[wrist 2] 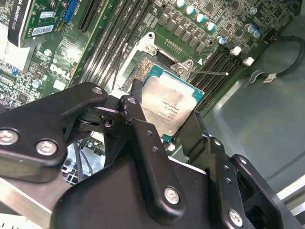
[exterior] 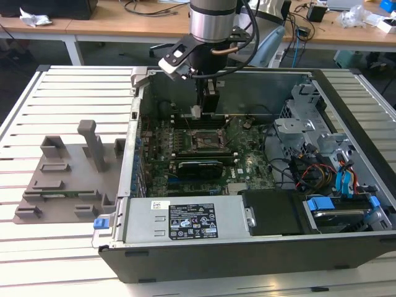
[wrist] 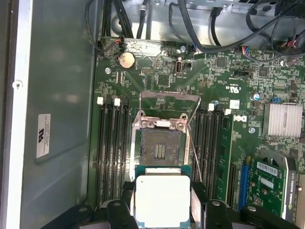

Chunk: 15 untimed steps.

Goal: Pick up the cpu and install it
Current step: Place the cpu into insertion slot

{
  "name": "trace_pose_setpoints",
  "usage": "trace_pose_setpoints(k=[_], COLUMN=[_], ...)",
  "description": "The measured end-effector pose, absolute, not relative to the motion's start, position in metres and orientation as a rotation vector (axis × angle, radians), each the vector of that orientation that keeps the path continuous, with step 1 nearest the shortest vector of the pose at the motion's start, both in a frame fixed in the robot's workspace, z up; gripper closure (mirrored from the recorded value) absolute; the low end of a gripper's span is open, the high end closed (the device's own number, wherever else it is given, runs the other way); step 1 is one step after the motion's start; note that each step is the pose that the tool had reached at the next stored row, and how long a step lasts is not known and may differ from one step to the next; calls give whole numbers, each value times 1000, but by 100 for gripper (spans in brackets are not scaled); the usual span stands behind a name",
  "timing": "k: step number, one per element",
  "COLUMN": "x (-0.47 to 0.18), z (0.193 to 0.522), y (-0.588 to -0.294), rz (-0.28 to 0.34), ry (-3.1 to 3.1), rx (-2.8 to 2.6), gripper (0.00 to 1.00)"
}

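Open socket (wrist: 161,148): unobstructed, below the gripper (wrist: 163,202) clamping the cpu (wrist: 162,193). Rows of memory slots (wrist: 112,143) flank the socket on either side of the gripper. Thin wire lever (wrist: 194,152) just beside the socket; case wall (wrist: 57,95) farther out.

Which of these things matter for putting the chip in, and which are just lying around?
For the job: chip, held in the hand; empty socket.
Lying about: black card, grey rack outside the case, power supply box, drive cables.

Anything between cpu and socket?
Bare: in the first wrist view nothing lies between the cpu, held in the gripper, and the open socket.
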<state>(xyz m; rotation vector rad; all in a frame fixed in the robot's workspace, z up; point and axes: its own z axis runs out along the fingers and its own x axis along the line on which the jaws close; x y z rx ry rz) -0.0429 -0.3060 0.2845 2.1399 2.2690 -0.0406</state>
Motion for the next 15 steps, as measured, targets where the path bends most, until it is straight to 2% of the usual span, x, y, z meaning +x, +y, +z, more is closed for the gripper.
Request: trace_pose_setpoints(k=[15], x=[-43], z=[279], y=[-306], rz=[-42], ry=[2269], rx=[2139], gripper=[45])
